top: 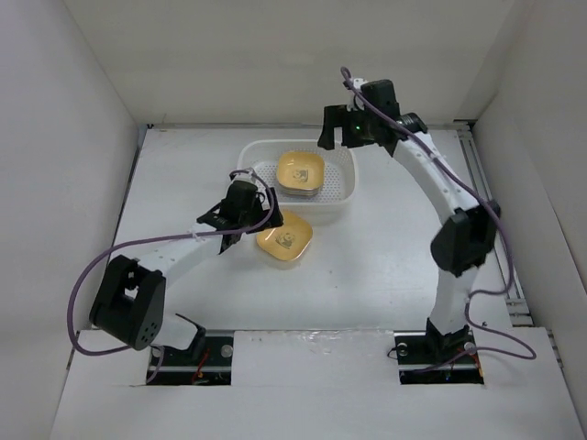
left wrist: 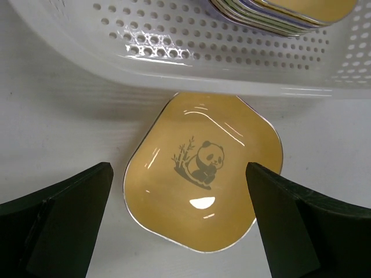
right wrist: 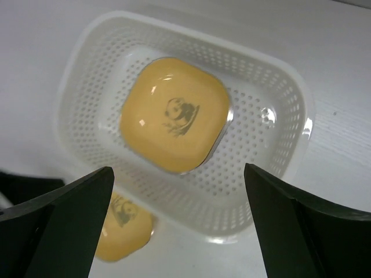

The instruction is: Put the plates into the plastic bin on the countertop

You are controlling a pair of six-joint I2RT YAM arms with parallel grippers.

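While the right gripper (right wrist: 178,169) hangs above the plastic bin (right wrist: 278,104) in the upper middle of the overhead view, its two dark fingers stand spread wide with nothing between them: it is released and grasps nothing. In its wrist view the white perforated bin fills the centre of the frame, and a stack of plates (right wrist: 171,113) sits on the bin floor, left of its middle. The top plate of the stack is orange-yellow with a small panda picture at its centre. In the left wrist view the edge of the stack shows at the upper right inside the bin, with purple, green and cream rims layered under the orange-yellow one.

One more orange-yellow plate (left wrist: 203,179) lies flat on the white countertop (top: 385,266), outside the bin and just beside its near wall, at the centre of the overhead frame. It bears a panda with bamboo. The bin's rim overlaps the plate's far edge in the left wrist view; whether the two touch I cannot tell.

The left gripper (left wrist: 178,168) is over this plate with its fingers opened wide, one at the lower left and one at the lower right of its own view, the plate lying between them. It grips nothing, and I cannot tell whether the fingertips touch the plate's rim.
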